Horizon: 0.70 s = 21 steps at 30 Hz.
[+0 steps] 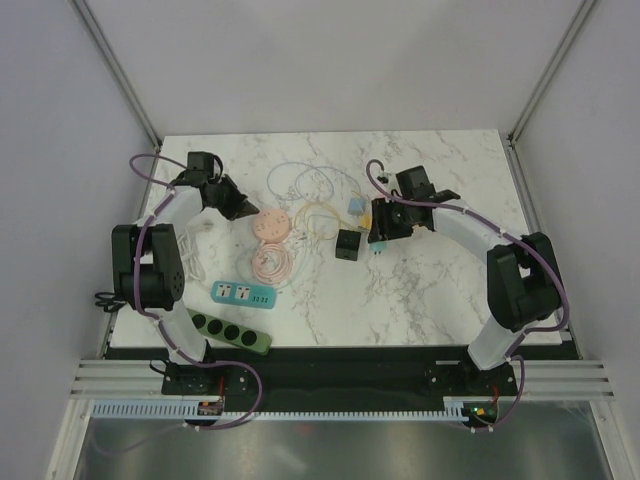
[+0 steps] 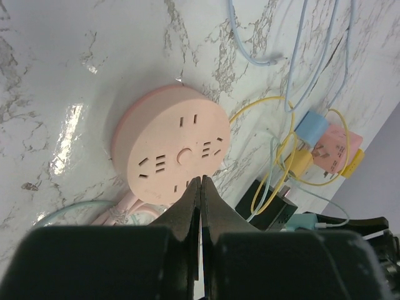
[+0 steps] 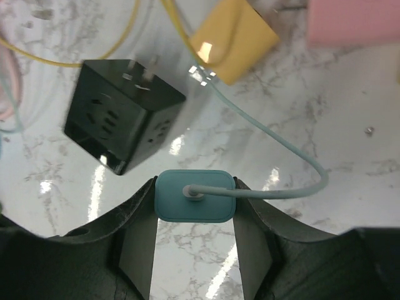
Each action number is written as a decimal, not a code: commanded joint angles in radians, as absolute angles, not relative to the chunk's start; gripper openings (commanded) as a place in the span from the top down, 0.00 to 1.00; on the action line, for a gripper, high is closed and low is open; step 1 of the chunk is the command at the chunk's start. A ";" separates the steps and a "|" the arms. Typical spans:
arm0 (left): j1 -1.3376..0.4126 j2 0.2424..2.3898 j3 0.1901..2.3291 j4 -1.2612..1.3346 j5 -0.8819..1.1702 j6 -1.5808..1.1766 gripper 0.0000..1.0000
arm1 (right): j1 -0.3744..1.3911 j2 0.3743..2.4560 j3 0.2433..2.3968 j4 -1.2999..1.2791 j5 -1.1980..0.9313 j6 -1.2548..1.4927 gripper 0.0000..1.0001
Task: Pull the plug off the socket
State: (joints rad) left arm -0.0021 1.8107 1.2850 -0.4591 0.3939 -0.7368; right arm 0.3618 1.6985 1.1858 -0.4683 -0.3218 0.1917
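My right gripper (image 3: 195,201) is shut on a teal plug (image 3: 195,196) with a pale teal cable, held just above the table. A black cube socket (image 3: 122,115) lies tipped just beyond it, apart from the plug, with its own prongs up. In the top view the right gripper (image 1: 378,240) sits right of the black cube (image 1: 347,244). My left gripper (image 2: 201,182) is shut and empty, its tips hovering at the near edge of a round pink socket (image 2: 172,145), which also shows in the top view (image 1: 271,227).
A yellow plug (image 3: 234,39) and a pink block (image 3: 353,20) lie beyond the black cube. A blue plug (image 2: 311,126) and looped cables lie at the middle back. A teal power strip (image 1: 245,294) and a green strip (image 1: 231,331) lie near the left front edge.
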 commanded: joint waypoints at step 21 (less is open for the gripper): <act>-0.090 1.691 1.262 -0.364 0.379 -0.623 0.50 | 0.354 1.614 1.100 -0.379 -0.008 0.267 0.02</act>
